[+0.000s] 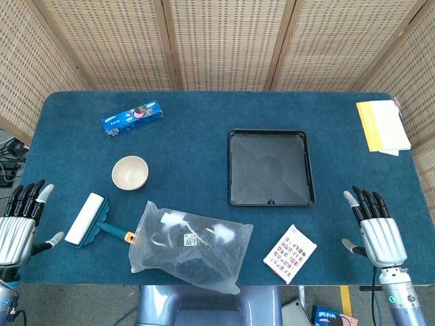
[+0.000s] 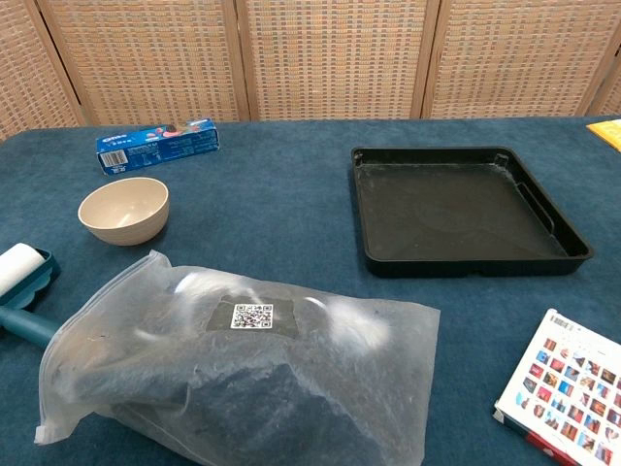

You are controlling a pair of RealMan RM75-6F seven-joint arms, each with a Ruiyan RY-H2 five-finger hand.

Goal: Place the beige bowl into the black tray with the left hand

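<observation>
Pre-grasp; left hand point(image 1: 19, 227) empty, fingers point(image 1: 30, 193) spread, parked at worktop's 8 o'clock; beige bowl point(image 1: 130, 172) untouched; black tray point(image 1: 271, 168) empty; next: reach toward 1 o'clock, grip rim.

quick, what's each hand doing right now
Left hand: open, fingers apart, holding nothing, at the table's near left edge.
Right hand: open, fingers apart, holding nothing, at the near right edge.
</observation>
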